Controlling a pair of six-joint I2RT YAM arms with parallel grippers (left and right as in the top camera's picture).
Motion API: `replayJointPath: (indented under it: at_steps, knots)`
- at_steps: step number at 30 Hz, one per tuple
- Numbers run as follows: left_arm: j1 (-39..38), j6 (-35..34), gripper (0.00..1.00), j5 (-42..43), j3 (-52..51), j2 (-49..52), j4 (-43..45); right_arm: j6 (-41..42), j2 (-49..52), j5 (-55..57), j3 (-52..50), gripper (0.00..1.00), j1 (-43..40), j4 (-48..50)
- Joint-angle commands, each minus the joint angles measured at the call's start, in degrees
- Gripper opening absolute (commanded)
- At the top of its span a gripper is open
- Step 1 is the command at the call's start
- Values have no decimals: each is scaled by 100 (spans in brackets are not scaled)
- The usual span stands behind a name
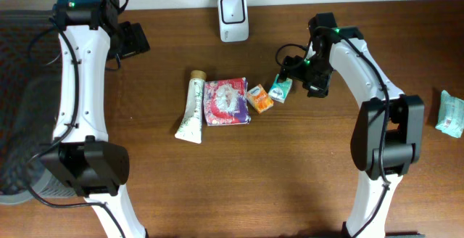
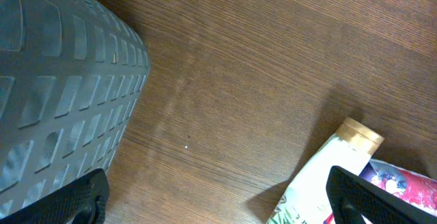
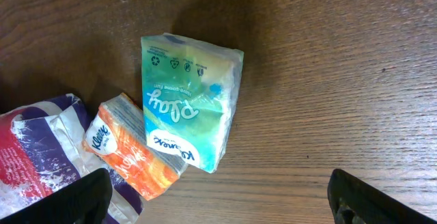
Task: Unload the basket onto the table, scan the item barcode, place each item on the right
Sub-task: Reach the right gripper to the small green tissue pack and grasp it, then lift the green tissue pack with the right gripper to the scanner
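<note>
Your right tool (image 3: 229,200) is spread wide and empty over the green tissue pack (image 3: 191,104), which lies flat on the counter (image 3: 341,80) against the orange Kleenex pack (image 3: 133,156). Straddle its long sides squarely, clear of that neighbour, then close. Your left tool (image 2: 218,203) gapes, empty.

A mock shop checkout: a white barcode scanner (image 1: 233,17) at the far edge of a wooden table (image 1: 290,173), small packaged goods (image 1: 227,101) mid-table, and a grey basket (image 1: 14,93) at the left.
</note>
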Motion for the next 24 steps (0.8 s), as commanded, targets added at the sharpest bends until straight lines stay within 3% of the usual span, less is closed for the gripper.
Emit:
replayJointPath:
  at_steps: [1,5,6,9,11,14,16,23,24]
  knots:
    - [-7,-59,99,15,26,-144,9,-76,-192,9,-31,95,-24,11]
    - [-7,-59,99,17,26,-144,9,-155,-179,-415,-258,99,-258,389]
    - [-7,-59,99,17,26,-144,9,-400,-179,-1010,-595,95,-365,892]
    - [-7,-59,99,17,26,-144,9,-398,-179,-1733,-1386,70,-660,1829]
    - [-7,-59,99,17,26,-144,9,-398,-179,-2020,-1574,61,-807,1998]
    - [-7,-59,99,17,26,-144,9,-426,-153,-2096,-1604,61,-817,2017]
    - [-4,-59,99,17,26,-144,9,-444,-44,-2100,-1617,54,-761,2090]
    - [-7,-59,99,17,26,-144,11,-400,339,-2286,-1628,53,-535,2496]
    - [-7,-59,99,17,26,-144,9,-332,396,-2280,-1628,49,-518,2518]
